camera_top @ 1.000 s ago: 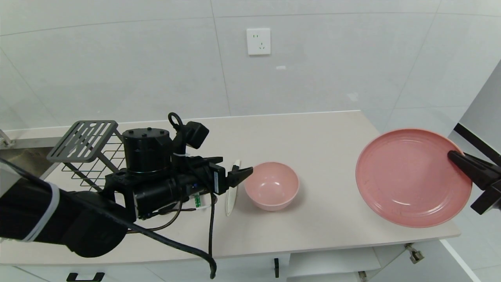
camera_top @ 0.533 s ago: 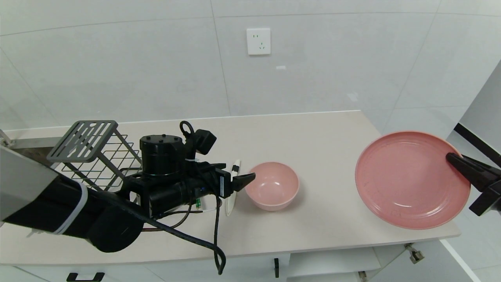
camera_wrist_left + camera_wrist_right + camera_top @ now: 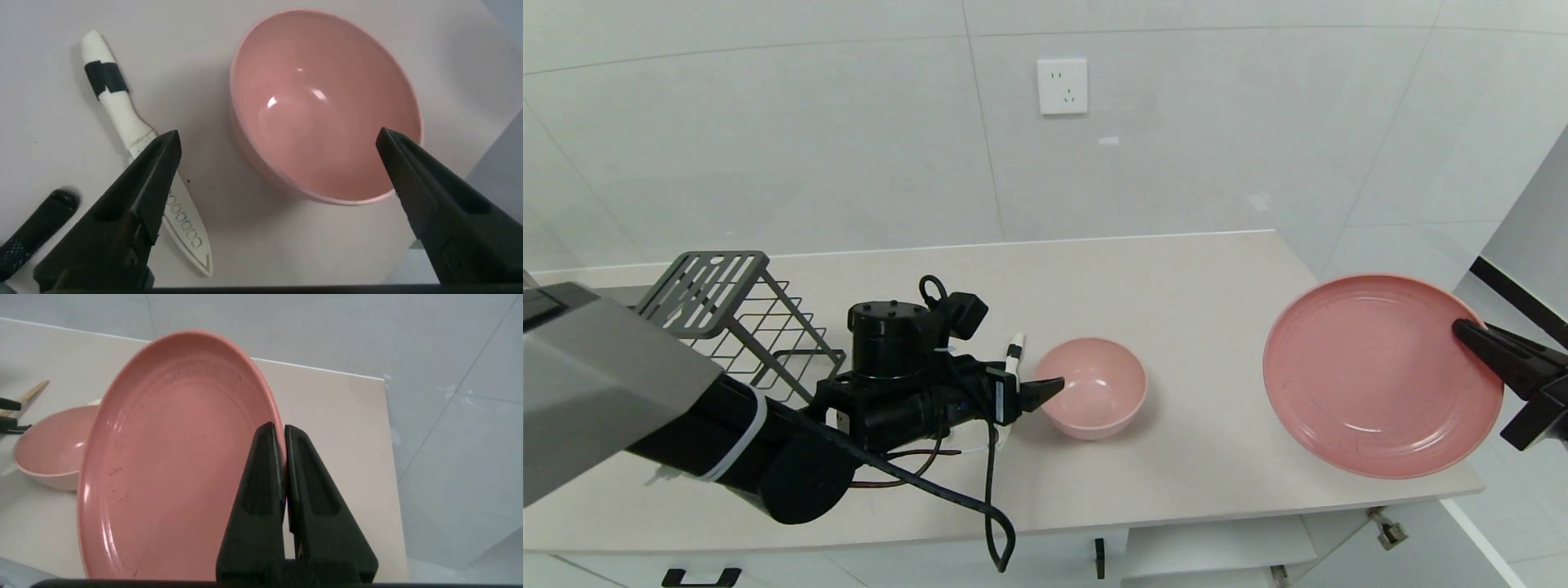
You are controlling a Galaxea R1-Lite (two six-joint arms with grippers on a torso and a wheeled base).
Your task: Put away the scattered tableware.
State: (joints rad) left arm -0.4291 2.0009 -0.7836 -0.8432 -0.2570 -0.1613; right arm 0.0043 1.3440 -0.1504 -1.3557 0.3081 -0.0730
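Two hands in view: left hand open wide, empty, just beside pink bowl on desk; right hand closed on rim of pink plate, tilted above desk's right end.

Just ahead of the black left claw the bowl is plain pale pink. The white utensil beside that claw bears a black band on its handle and a row of small round marks along its blade. The plate in the black right claw is deeper pink with faint concentric rings and dark specks; the counter is pale beige.
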